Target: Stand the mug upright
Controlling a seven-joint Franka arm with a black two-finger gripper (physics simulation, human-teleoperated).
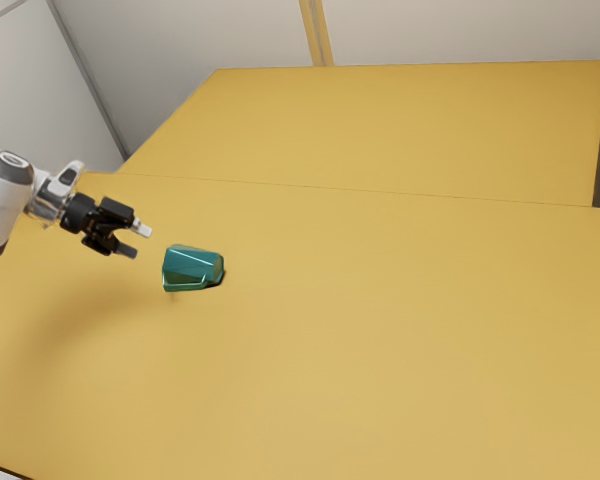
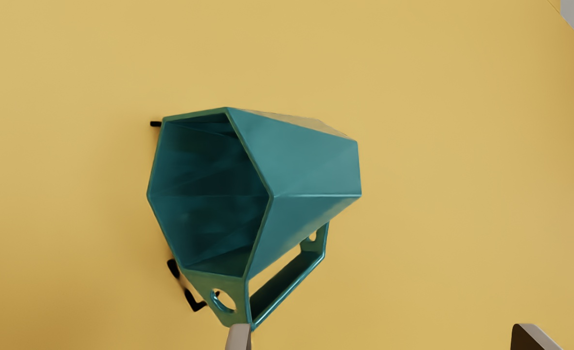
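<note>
Mug (image 1: 192,268) on its side on the yellow table (image 1: 380,350), just off the gripper (image 1: 135,241) toward the exterior view's right; wide mouth (image 2: 209,194) turned to the arm's side, narrower base (image 2: 350,170) pointing away. Body is faceted – a flat flank underneath would explain why it lies steady and does not roll; handle (image 2: 287,286) sticks out to one side, probably a further check against rolling that way. Gripper is empty, fingers standing wide apart; one fingertip overlaps the handle's outer corner in the wrist view, yet the exterior view gives a gap between gripper and mug, so I read no contact. The wide spread makes sense as readiness for a grasp; the stand-off leaves room to line up before closing in. Step in hand, as I judge it: the approach; task at its start, the mug being neither gripped nor raised. Next move calls for shifting the fingers across to straddle either the mouth's wall or the body, then closing, lifting a little and tipping until the base faces down; the handle needs to stay out of the closing path. Risks: a finger catching the handle and spinning the mug; slanted walls sliding out of a shallow pinch; release before the base sits flat – a likely topple, the base being the narrower end.
</note>
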